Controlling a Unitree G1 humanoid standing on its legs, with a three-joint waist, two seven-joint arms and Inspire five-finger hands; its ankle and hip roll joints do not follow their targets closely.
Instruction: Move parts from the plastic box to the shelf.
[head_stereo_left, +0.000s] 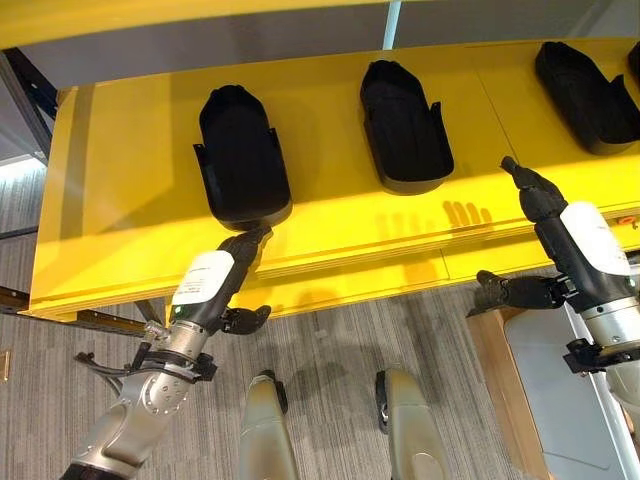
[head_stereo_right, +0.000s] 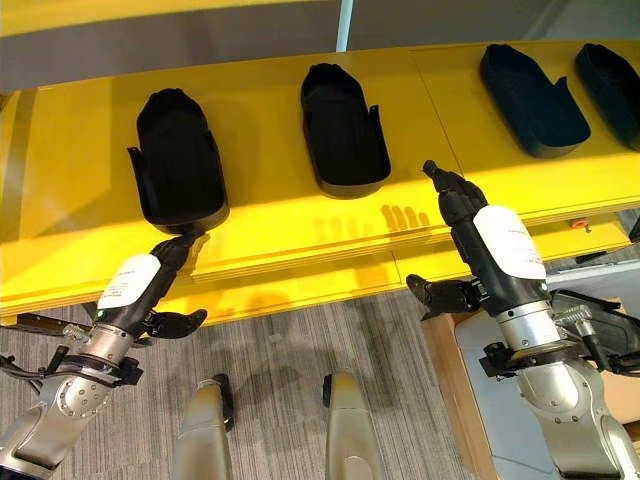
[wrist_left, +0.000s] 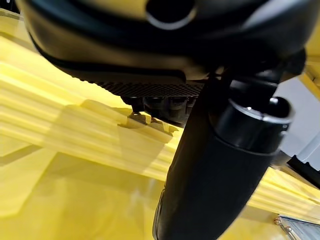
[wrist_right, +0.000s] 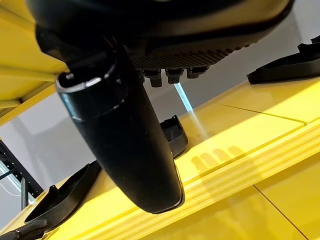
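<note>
Several black moulded parts lie in a row on the yellow shelf (head_stereo_left: 130, 200). My left hand (head_stereo_left: 222, 275) reaches up to the shelf's front edge, fingers straight and thumb out to the side. Its fingertips (head_stereo_left: 252, 237) end just below the near end of the leftmost part (head_stereo_left: 240, 155); I cannot tell if they touch it. The middle part (head_stereo_left: 400, 125) lies alone. My right hand (head_stereo_left: 560, 225) is raised at the shelf's front edge, right of the middle part, open and holding nothing. The right wrist view shows its thumb (wrist_right: 125, 145) with the middle part (wrist_right: 172, 135) beyond.
More black parts (head_stereo_right: 530, 100) lie further right on the shelf. A pale grey box-like surface (head_stereo_left: 560, 400) with a wooden edge (head_stereo_left: 495, 370) stands at the lower right under my right arm. Grey striped carpet (head_stereo_left: 330, 340) runs below the shelf.
</note>
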